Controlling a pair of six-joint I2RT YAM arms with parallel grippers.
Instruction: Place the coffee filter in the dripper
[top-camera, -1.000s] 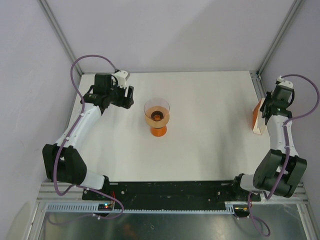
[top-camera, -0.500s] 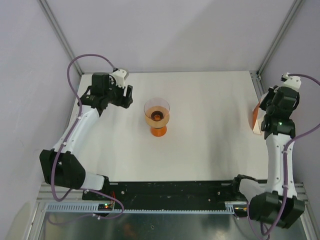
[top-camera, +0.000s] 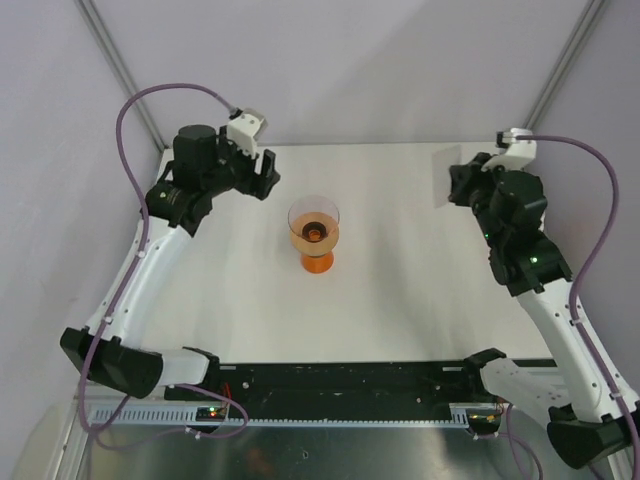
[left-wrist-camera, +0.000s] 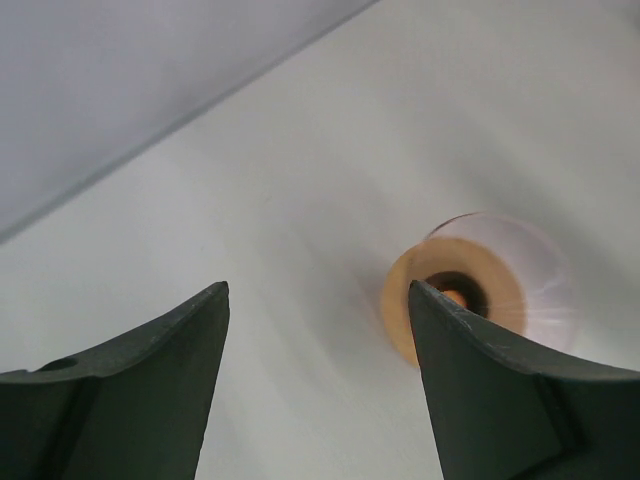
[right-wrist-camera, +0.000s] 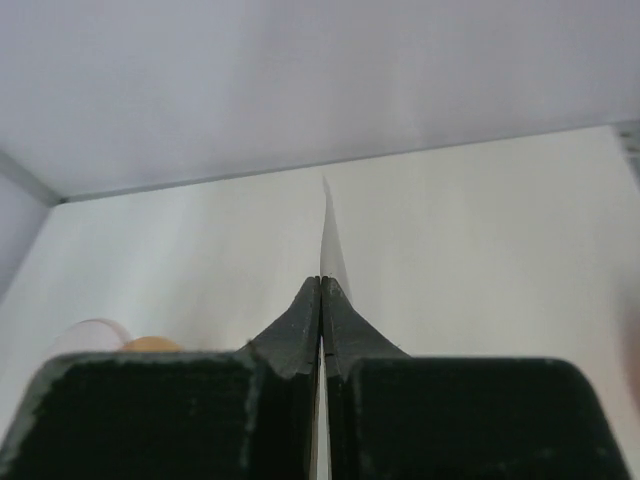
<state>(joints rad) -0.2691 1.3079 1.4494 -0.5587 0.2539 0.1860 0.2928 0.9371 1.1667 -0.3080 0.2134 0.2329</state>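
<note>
The dripper (top-camera: 313, 218), a clear pinkish funnel, sits on an orange stand (top-camera: 317, 262) with a tan ring top at the table's middle. My right gripper (top-camera: 457, 186) is shut on the coffee filter (top-camera: 446, 177), a flat white paper held up in the air, right of the dripper and apart from it. In the right wrist view the filter (right-wrist-camera: 329, 232) shows edge-on, sticking out past the closed right gripper (right-wrist-camera: 321, 281); the dripper (right-wrist-camera: 92, 334) is at lower left. My left gripper (top-camera: 266, 181) is open and empty, just left of the dripper. In the left wrist view the left gripper (left-wrist-camera: 315, 292) is open, and the dripper (left-wrist-camera: 520, 275) lies beyond the right finger.
The white table (top-camera: 400, 300) is bounded by grey walls and metal frame posts (top-camera: 120, 70) at the back corners. Purple cables (top-camera: 160, 95) loop above both arms.
My right arm has lifted from the right table edge and swung left toward the middle with the filter in its jaws. My left arm has risen and shifted slightly toward the back.
</note>
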